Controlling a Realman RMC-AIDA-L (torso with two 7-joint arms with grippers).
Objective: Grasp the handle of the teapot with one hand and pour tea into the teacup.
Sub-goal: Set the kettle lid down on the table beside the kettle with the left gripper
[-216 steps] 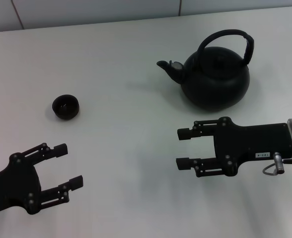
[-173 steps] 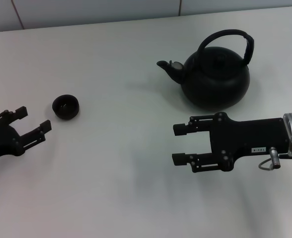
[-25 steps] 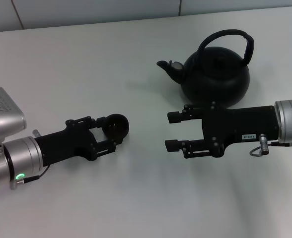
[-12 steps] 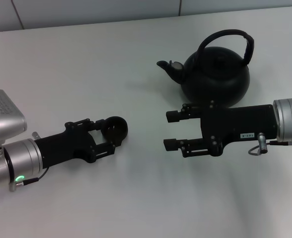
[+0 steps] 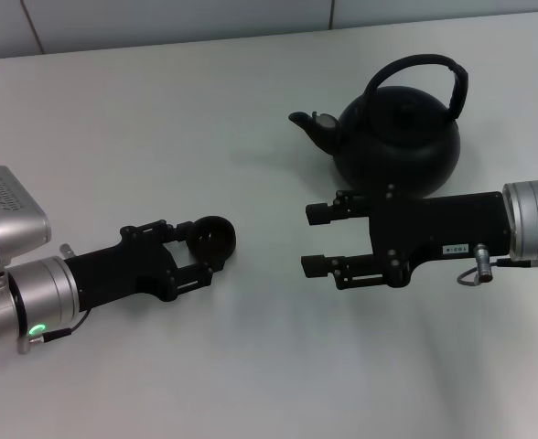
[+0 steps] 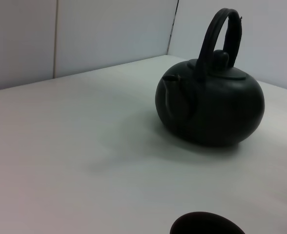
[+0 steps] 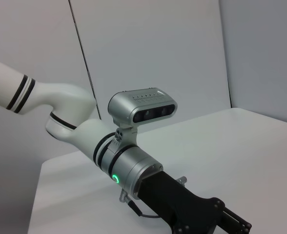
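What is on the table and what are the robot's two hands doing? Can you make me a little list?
teapot: upright on the table, spout toward the robot's left
handle: arched over the lid, nothing gripping it
teacup: between the left gripper's fingers
left gripper: shut on the teacup
right gripper: open, empty, in front of the teapot
table: white

In the left wrist view, the teacup [image 6: 207,224] is cut off by the edge at six o'clock, only a dark sliver of rim being shown. In the head view, part of its near side is covered by the left gripper [image 5: 212,245], whose grip appears closed on it. In the right wrist view, the left arm's fingertips are cropped at five o'clock.
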